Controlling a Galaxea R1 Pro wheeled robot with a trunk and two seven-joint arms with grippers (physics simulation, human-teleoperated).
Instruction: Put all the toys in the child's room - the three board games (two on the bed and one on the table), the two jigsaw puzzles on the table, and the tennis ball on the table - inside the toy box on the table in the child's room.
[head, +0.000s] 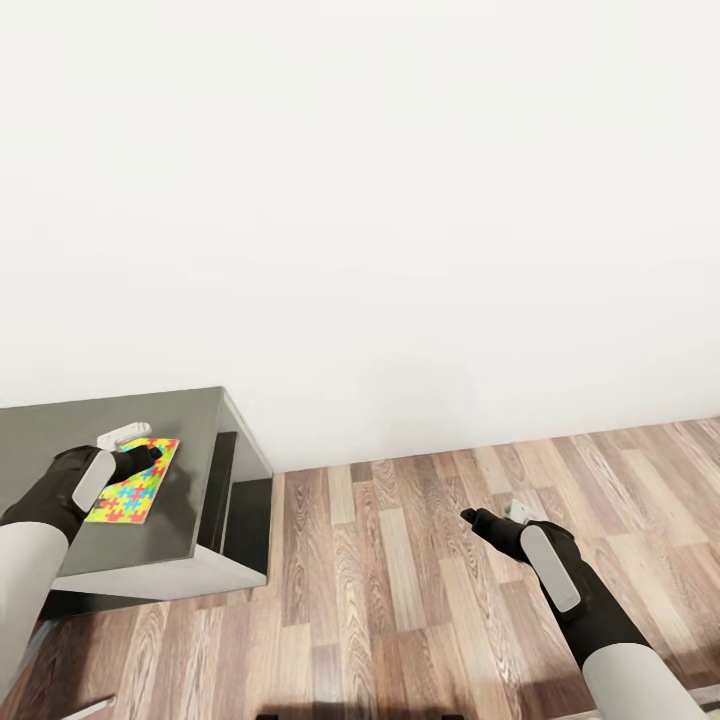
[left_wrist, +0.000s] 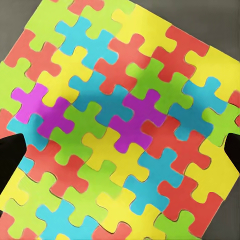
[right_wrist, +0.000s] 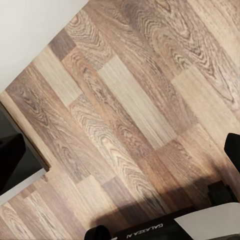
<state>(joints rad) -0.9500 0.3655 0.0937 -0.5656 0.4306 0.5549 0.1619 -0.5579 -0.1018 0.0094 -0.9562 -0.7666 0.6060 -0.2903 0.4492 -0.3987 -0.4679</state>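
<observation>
head view: grey table (head: 200, 440) sits at the left against a white wall (head: 400, 200), w/ wood plank floor (head: 400, 560) spreading to the right. a bright multicolour jigsaw puzzle (head: 135, 490) lies flat on the table top, near its right side. left gripper (head: 140, 460) hangs right over the puzzle's far edge, black wrist and white forearm coming in from the left. can't tell from here if it touches the puzzle. a small white part of the gripper shows over the table. right gripper (head: 480, 520) is well apart from the table, held out over the floor, holding nothing; can't tell from this angle how its jaws stand.

left wrist view: the puzzle (left_wrist: 120, 120) is very close under the camera, lying on the grey table (left_wrist: 220, 20). dark fingertips (left_wrist: 11, 157) show at both side edges, so the jaws are spread wide w/ the puzzle surface between them, not pinching it.

right wrist view: floor planks (right_wrist: 130, 110), a strip of white wall (right_wrist: 30, 30) and a dark bit of the table's side (right_wrist: 12, 160). a dark fingertip (right_wrist: 232, 150) sits at one edge, the other side unclear, so jaws' state can't be told.
</observation>
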